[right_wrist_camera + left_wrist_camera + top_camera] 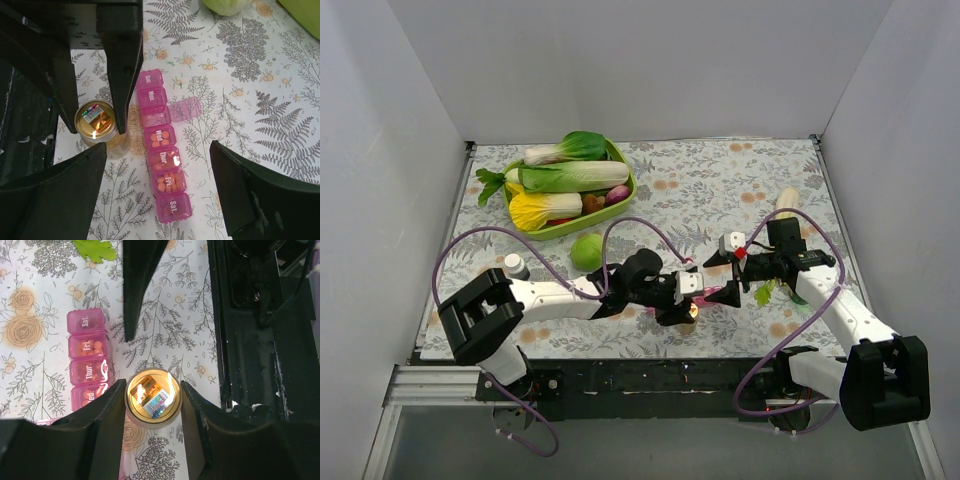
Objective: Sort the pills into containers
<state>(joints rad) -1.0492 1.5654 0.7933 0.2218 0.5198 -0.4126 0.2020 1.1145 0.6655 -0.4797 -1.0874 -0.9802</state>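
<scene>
The slim translucent pink plastic pill-box strip lies flat on the floral-printed tablecloth. It has seven square cells in a row, lettered Sun. to Sat. Small round orange pills show through the lids of the Wed., Thur. and Fri. cells. The third cell's lid is flipped open to the side. What lies in that cell, and in Sun., Mon. and Sat., cannot be told.

Just beside the strip, level with the open cell and Wed., a small clear round bottle stands upright with its gold-coloured lid on. A colourful label lies on top of the lid, but single pills in the bottle cannot be made out. The left gripper is clamped on this bottle, one black finger on each side. The right gripper hangs above the strip with its jaws spread wide, one on either side of the row, holding nothing.

In the top view the left arm's wrist covers most of the strip. Farther back, a glossy green oval plastic bowl holds leafy white-stemmed greens and a small red-purple vegetable. A round pale-green vegetable sits between the bowl and the left arm. A little white-capped bottle stands near the left arm, and a long pale vegetable lies behind the right arm.
</scene>
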